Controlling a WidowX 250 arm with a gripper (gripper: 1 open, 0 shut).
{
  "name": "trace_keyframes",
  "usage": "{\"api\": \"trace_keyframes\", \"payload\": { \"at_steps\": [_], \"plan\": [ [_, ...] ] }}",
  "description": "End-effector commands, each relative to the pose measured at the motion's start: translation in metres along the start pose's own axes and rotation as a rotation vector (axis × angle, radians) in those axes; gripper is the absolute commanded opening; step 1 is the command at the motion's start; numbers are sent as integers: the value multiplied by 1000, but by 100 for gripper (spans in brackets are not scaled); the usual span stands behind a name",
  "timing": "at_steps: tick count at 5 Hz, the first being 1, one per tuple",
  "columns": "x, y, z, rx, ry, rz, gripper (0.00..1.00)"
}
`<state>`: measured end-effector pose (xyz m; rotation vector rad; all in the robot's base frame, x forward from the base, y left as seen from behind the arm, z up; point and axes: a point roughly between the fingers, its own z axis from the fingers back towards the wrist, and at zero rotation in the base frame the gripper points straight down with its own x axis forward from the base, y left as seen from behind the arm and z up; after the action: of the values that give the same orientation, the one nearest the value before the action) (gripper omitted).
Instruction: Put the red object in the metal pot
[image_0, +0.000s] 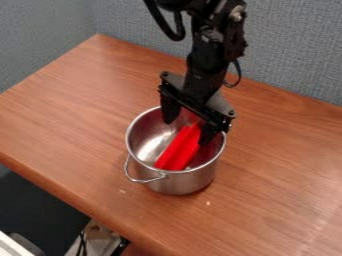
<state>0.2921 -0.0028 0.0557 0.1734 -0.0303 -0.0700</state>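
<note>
The metal pot (171, 172) stands near the front middle of the wooden table, shiny and round with a small handle on its left. Inside it lies the red object (179, 148), a long red bar leaning diagonally from the pot's floor up toward the far rim. My gripper (195, 116) hangs just above the pot's far rim, pointing down, its black fingers (168, 104) spread wide on either side of the bar's upper end. The fingers stand apart from the bar; nothing is held.
The brown wooden table (67, 100) runs left and right of the pot, with its front edge (80, 205) close below the pot. A grey wall stands behind the arm (214, 40).
</note>
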Motion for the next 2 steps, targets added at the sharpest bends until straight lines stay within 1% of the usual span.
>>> {"api": "trace_keyframes", "payload": {
  "at_steps": [1,2],
  "plan": [
    [15,-4,9,-26,-33,-59,100],
    [20,-13,1,-47,4,-133,100]
  ]
}}
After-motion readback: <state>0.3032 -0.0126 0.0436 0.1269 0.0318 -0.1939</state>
